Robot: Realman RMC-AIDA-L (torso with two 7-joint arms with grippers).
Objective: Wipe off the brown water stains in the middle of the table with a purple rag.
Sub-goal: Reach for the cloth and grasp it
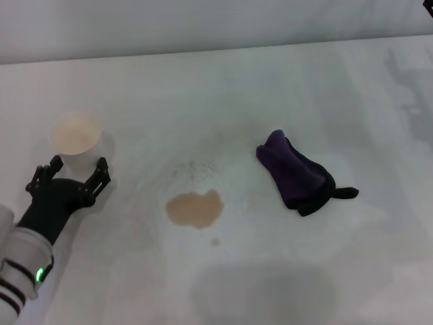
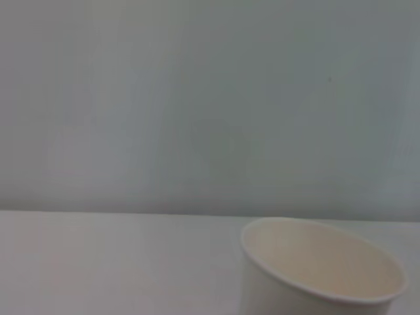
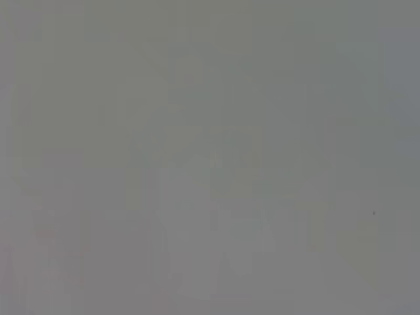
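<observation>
2 brown marks lie near the middle of the surface (image 1: 284, 81): the brown water stains (image 1: 195, 208), a flat tan blot with a wavy outline, and 1 tiny dot of the same colour just beside it at its 5 o'clock. Faint dark specks sit on the white top just at the blot's 12 o'clock.

At the blot's 3 o'clock, clearly apart from it, lies the purple rag (image 1: 295, 172), bunched up, dark purple with black edging, its short black tail pointing toward 3 o'clock. Nothing touches it.

At the blot's 9 o'clock, near the surface's left edge, is the left hand (image 1: 76, 172). Its 2 black fingers are spread wide, pointing toward 12 o'clock. With its lower part between the fingertips, at the hand's 12 o'clock, stands a pale cup (image 1: 76, 133) with a tan inside, upright and close to the fingertips; whether they touch it cannot be told. The left wrist view shows this same cup (image 2: 321, 270) close up, upright, its rim and pale inside visible against a plain wall.

Only 1 small dark corner of the right hand shows at the head view's upper right edge. The rest of that hand is not seen, and the right wrist view shows only a featureless grey field.
</observation>
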